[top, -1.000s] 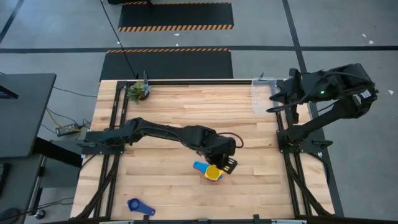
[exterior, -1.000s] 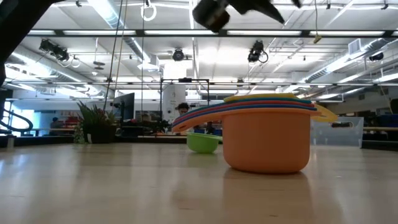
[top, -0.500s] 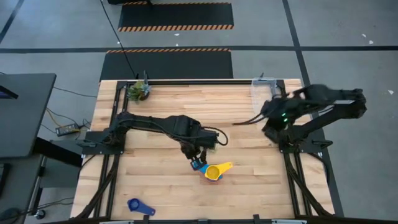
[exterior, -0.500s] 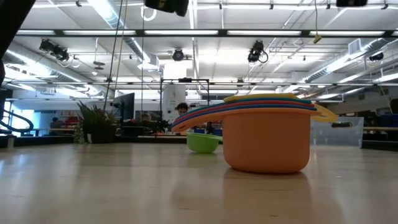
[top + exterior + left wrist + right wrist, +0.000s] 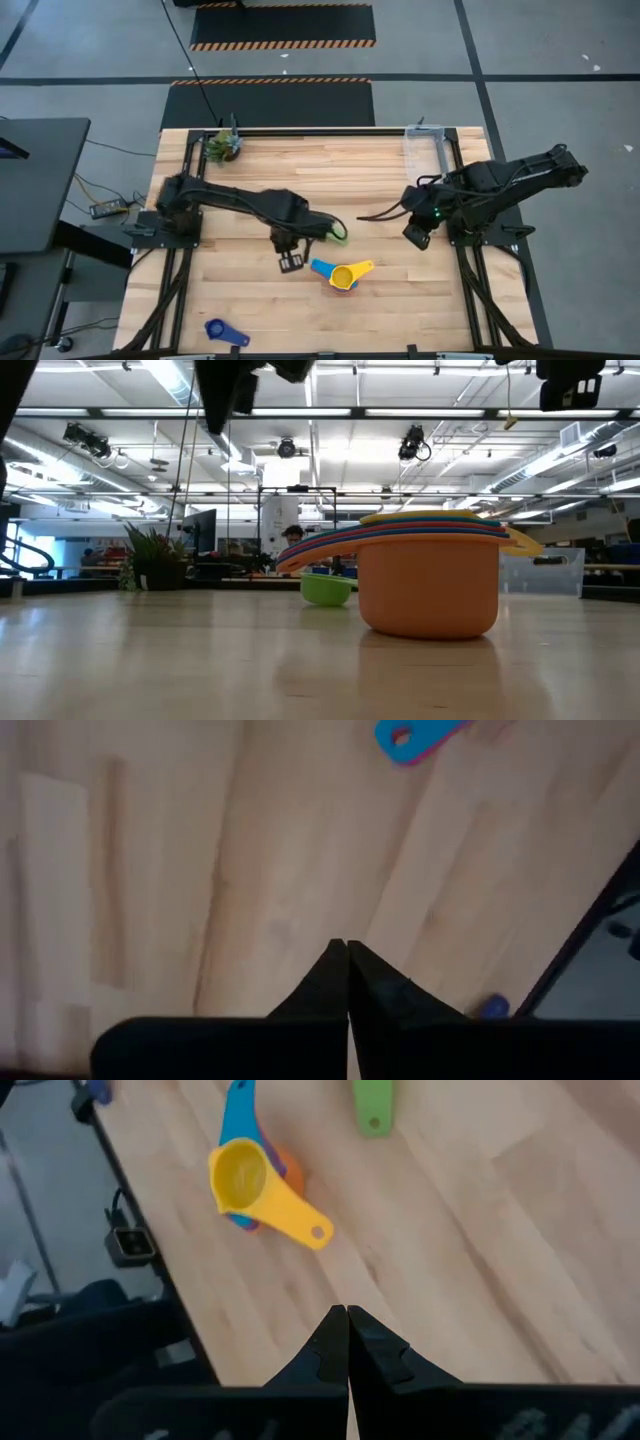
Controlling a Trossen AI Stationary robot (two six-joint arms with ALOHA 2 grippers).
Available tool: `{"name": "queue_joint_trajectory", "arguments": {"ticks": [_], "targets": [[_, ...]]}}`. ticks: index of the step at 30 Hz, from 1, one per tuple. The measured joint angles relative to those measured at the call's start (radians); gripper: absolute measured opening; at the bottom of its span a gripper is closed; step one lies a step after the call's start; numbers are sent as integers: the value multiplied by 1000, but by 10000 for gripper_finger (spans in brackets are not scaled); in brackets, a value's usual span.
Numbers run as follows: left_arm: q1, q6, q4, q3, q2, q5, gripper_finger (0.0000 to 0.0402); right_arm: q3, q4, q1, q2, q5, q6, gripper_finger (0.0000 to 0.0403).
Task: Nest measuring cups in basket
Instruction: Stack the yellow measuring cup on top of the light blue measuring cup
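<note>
A: Gripper status?
B: Left gripper clenched, empty, above the desk beside the nested measuring cups. Right gripper clenched, empty.
A: Remaining items?
B: Green cup and dark blue cup loose; basket at the far corner.

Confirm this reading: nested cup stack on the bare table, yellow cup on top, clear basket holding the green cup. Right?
Not quite. The high view shows the basket at the table's far right corner, while the green cup lies on the table near the stack.
</note>
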Motion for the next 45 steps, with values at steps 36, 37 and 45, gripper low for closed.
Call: {"name": "queue_joint_trajectory", "arguments": {"ticks": [36,37,45], "targets": [[-117,-434,1598,-1143,-320,157,2,-474,892,172,212,-114,552,1],[-118,-433,1610,-1133,-297,156,2,-474,915,171,235,-126,552,1],[-113,-398,1657,-1046,-178,170,2,-474,1092,154,418,-208,547,1]]}}
